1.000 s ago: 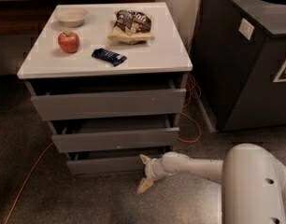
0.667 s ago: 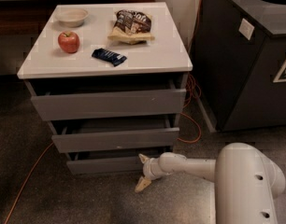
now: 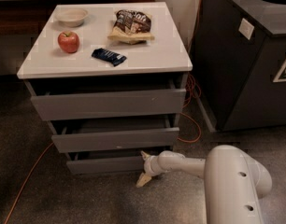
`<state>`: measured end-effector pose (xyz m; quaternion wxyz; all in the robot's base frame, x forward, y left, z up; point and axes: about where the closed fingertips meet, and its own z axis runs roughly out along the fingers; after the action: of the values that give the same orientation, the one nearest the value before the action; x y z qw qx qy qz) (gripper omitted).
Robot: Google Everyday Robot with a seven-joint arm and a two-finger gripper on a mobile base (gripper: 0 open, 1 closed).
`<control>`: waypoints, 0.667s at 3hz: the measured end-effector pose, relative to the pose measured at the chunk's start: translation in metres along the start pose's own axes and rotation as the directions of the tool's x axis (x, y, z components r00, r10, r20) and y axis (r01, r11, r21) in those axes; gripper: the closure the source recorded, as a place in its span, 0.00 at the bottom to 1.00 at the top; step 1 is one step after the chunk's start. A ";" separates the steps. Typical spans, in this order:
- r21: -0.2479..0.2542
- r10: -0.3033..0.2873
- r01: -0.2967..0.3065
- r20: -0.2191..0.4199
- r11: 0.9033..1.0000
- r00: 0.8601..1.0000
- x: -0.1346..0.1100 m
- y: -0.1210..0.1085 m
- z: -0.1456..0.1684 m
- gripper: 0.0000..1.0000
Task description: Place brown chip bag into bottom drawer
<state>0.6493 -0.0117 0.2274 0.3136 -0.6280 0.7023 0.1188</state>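
White hand [image 3: 142,169] spread wide, empty, at bottom drawer [image 3: 105,164] front, brown chip bag [image 3: 130,26] on cabinet [image 3: 154,59]

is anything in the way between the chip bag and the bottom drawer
Yes, likely. The brown chip bag lies on the cabinet top, while the bottom drawer shows only a thin slit of opening under the middle drawer, whose front sits just above it. The gripper is at the bottom drawer's right end, away from the bag.

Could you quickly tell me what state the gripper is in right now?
Gripper: open, holding nothing, low by the right end of the bottom drawer front.
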 end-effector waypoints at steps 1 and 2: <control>0.028 -0.009 0.009 0.001 1.000 1.000 0.012 -0.009 0.014 0.00; 0.052 -0.015 0.015 -0.001 0.999 1.000 0.024 -0.027 0.032 0.00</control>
<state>0.6839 -0.0181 0.1941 0.3307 -0.6251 0.7002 0.0980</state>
